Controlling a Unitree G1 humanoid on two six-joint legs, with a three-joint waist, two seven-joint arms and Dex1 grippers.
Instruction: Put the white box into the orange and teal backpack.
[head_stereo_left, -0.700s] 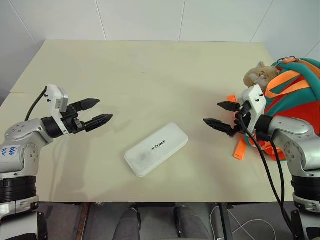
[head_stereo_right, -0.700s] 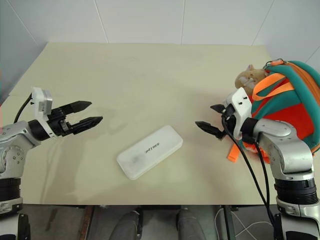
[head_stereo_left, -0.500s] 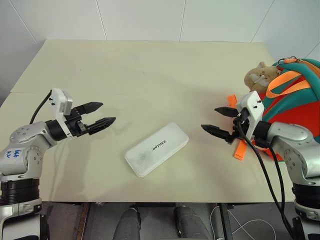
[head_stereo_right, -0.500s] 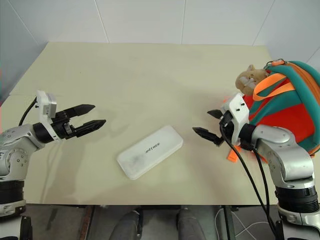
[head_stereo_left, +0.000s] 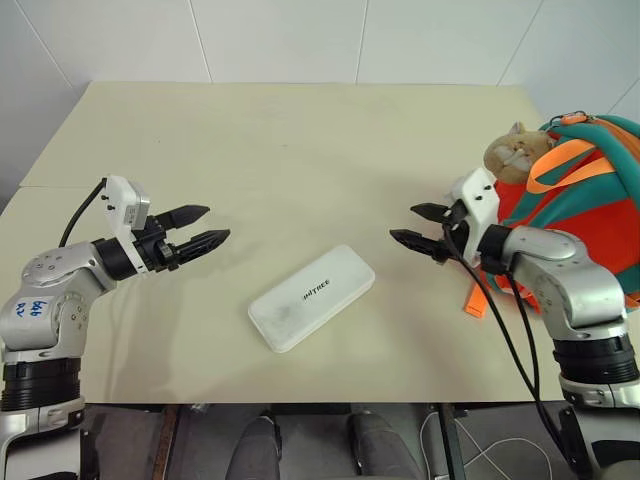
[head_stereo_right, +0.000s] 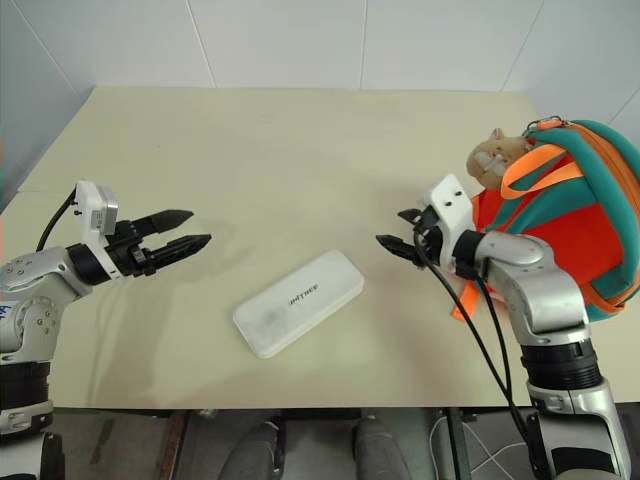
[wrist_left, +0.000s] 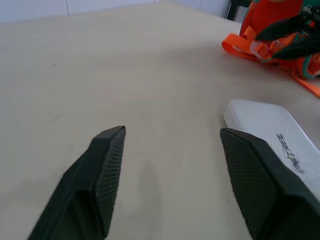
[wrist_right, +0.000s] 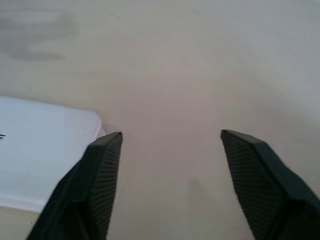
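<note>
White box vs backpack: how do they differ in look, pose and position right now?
The white box is flat, rigid and plain white with small dark lettering; the orange and teal backpack is soft, bulging and two-coloured, with straps and a plush toy. The box lies flat near the table's front middle; the backpack sits bulging at the right edge. Both rest on the table, and neither is held.

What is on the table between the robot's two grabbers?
The white box lies flat on the table between the left gripper and the right gripper, a little nearer the robot, untouched. The head views show it.
</note>
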